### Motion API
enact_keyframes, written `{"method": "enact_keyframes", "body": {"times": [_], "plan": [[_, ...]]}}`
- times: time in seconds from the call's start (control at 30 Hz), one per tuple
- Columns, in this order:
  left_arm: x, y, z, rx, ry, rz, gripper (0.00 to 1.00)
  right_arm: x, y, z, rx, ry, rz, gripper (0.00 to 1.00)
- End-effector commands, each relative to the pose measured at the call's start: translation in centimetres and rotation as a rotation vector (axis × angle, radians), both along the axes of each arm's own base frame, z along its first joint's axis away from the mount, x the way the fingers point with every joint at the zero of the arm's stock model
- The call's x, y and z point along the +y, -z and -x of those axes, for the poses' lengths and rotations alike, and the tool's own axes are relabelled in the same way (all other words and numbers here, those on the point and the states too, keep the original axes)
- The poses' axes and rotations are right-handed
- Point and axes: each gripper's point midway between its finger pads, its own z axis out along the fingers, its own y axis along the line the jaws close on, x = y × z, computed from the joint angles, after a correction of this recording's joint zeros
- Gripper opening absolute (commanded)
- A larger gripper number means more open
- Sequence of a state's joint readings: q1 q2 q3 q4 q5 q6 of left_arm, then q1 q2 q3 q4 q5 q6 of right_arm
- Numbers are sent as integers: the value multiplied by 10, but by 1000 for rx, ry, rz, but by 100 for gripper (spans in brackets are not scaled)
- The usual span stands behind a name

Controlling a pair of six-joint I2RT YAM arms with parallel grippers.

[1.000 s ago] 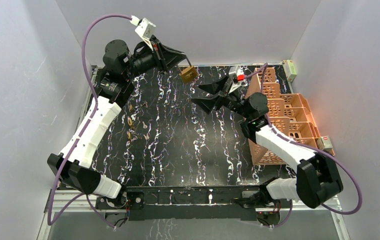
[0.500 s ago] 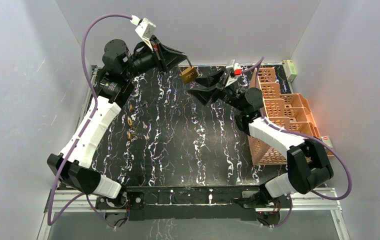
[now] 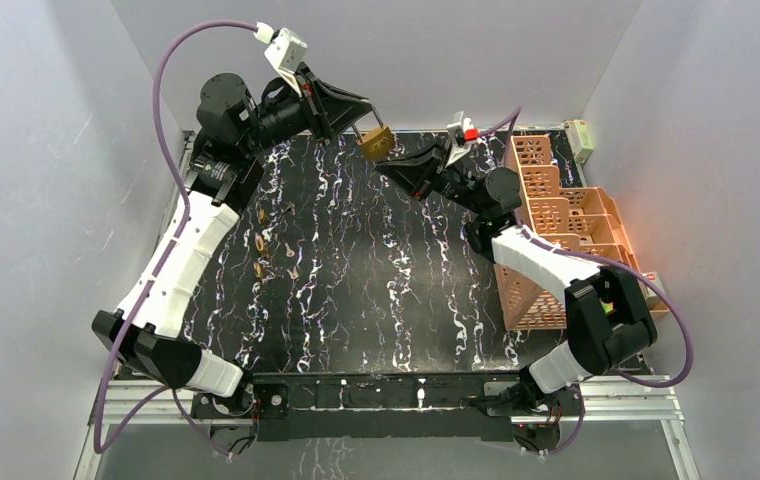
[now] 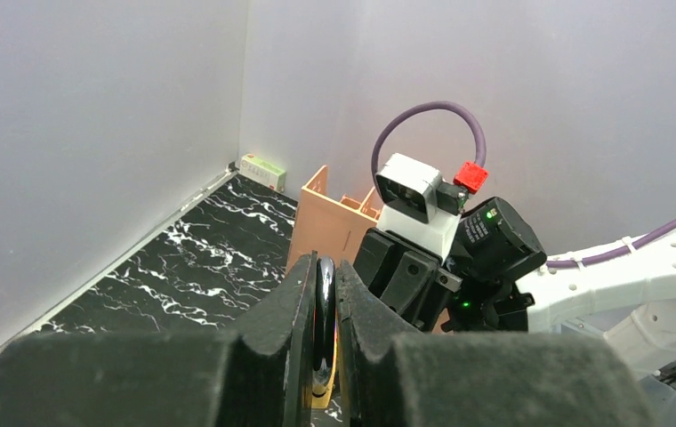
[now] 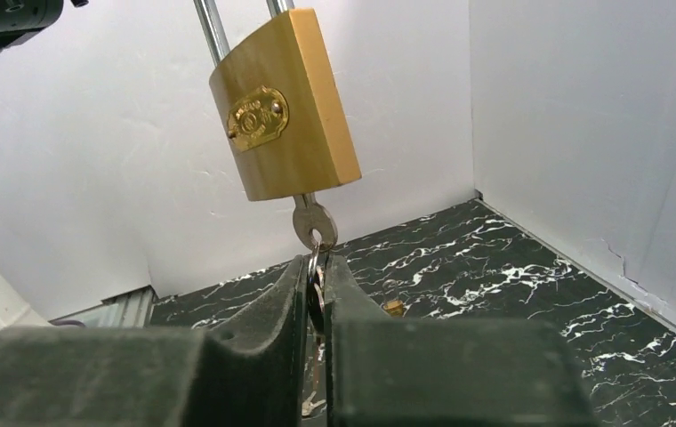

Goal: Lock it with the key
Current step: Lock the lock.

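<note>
A second ago the right gripper (image 5: pixel 315 267) stood wide open, short of the padlock (image 5: pixel 285 107); now it has come in beneath it and pinches the key (image 5: pixel 314 222) seated in the keyhole. The left gripper (image 4: pixel 325 267) still clamps the shackle, holding the padlock above the far table (image 3: pixel 376 300). The key looks ready to turn

Black tabletop (image 3: pixel 376 300) with white marble veining, enclosed on three sides by plain white walls (image 3: pixel 36 200); a metal frame rail (image 3: pixel 636 405) runs along the near edge
</note>
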State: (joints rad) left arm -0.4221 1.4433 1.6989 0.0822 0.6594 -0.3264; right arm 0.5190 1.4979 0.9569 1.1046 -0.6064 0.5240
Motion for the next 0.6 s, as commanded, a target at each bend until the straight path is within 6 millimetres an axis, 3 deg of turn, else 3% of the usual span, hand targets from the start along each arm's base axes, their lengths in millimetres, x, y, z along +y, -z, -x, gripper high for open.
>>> {"method": "enact_keyframes", "body": {"times": [0.0,0.03,0.3,0.57], "plan": [[12,-64,28,-185,5,67,0,-5,-32,2,-78,-9,-55,5],[12,-65,28,-189,5,66,0,-6,-32,2,-77,-10,-52,0],[20,-76,25,-210,-19,63,0,-19,-12,5,-30,11,-41,0],[61,-91,8,-218,-137,109,0,-31,39,22,85,23,-20,0]]}}
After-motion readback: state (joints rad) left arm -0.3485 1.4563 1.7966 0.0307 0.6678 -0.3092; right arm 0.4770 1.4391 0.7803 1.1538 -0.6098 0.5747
